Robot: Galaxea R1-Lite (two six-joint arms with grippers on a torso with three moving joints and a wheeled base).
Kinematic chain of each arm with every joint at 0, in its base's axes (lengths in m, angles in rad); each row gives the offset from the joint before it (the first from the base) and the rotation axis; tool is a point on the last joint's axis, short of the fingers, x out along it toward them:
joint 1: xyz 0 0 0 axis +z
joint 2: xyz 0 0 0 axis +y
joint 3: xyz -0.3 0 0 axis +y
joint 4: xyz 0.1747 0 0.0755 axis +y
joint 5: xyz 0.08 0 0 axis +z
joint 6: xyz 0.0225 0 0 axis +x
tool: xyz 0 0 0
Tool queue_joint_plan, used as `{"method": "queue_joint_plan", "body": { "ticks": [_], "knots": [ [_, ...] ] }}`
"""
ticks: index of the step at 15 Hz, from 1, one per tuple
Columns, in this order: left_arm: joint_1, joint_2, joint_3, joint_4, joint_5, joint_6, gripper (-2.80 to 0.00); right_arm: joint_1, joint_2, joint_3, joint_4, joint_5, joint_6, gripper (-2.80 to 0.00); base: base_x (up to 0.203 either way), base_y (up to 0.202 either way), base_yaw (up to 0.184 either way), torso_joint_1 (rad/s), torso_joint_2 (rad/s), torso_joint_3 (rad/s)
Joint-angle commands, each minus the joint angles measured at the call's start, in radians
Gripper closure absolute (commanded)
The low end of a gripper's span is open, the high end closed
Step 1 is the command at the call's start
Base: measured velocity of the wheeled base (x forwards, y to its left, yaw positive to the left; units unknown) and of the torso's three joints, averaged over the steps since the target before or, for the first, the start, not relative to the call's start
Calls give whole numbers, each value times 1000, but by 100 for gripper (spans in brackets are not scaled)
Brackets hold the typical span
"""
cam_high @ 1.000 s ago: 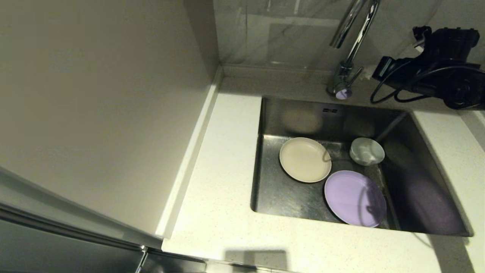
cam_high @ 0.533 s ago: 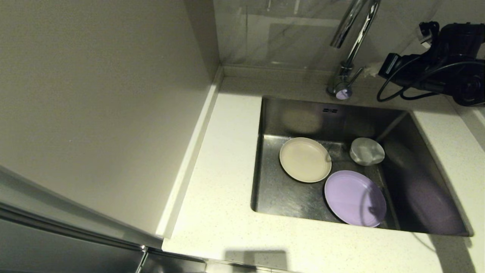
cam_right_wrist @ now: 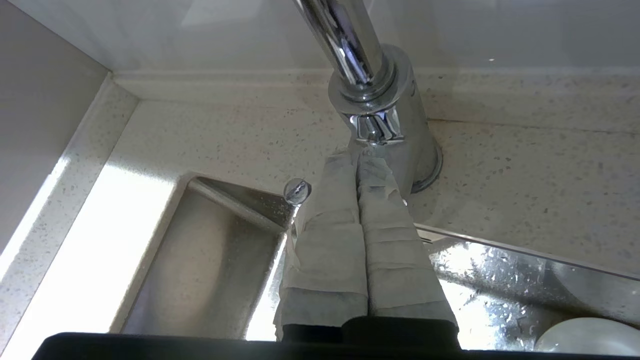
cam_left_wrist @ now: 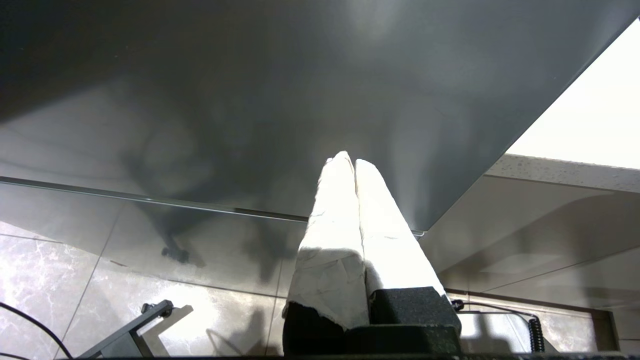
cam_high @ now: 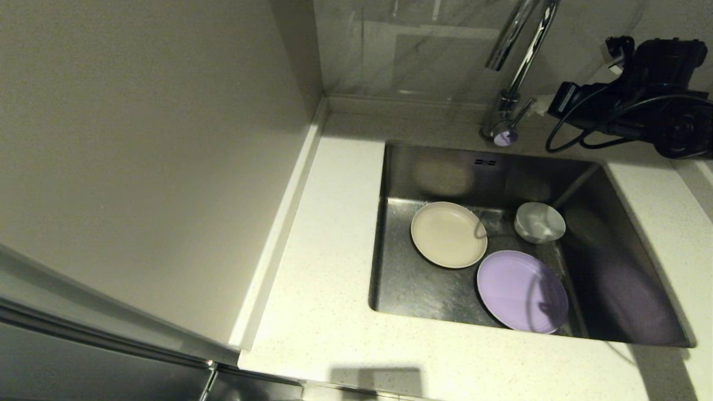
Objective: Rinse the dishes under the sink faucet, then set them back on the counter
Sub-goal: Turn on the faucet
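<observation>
A cream plate (cam_high: 448, 234), a lilac plate (cam_high: 522, 291) and a small white bowl (cam_high: 539, 222) lie on the floor of the steel sink (cam_high: 423, 289). The chrome faucet (cam_high: 521, 55) rises behind the sink, its thin lever (cam_high: 523, 108) pointing to the right. My right gripper (cam_high: 540, 104) is shut and empty. Its tips (cam_right_wrist: 357, 157) are a little short of the faucet's base (cam_right_wrist: 400, 135), beside the lever's round end (cam_right_wrist: 297, 191). My left gripper (cam_left_wrist: 349, 160) is shut, holds nothing, and hangs parked below counter level, out of the head view.
The speckled counter (cam_high: 328, 223) runs left of and in front of the sink, bounded by a wall panel (cam_high: 139, 139) on the left. A low raised edge (cam_high: 401, 103) runs along the back. A dark cabinet front (cam_left_wrist: 200, 100) and a tiled floor (cam_left_wrist: 75, 280) face the left gripper.
The right arm drew back a little to the right, then returned close to the faucet's base. The dishes have not moved.
</observation>
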Motion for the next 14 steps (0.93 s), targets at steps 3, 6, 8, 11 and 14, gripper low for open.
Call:
{"method": "queue_joint_plan", "body": {
  "ticks": [3,6,8,11,14],
  "knots": [
    [-1,-3,0,-1,0,-1,0,2,12,2,-20,9,5,0,0,0,0,0,0,0],
    [0,-3,0,-1,0,-1,0,2,11,3,-20,63,20,0,0,0,0,0,0,0],
    [0,-3,0,-1,0,-1,0,2,7,0,-22,122,42,0,0,0,0,0,0,0],
    [0,-3,0,-1,0,-1,0,2,3,0,-21,210,44,0,0,0,0,0,0,0],
    [0,-3,0,-1,0,-1,0,2,3,3,-21,275,38,0,0,0,0,0,0,0]
  ]
}}
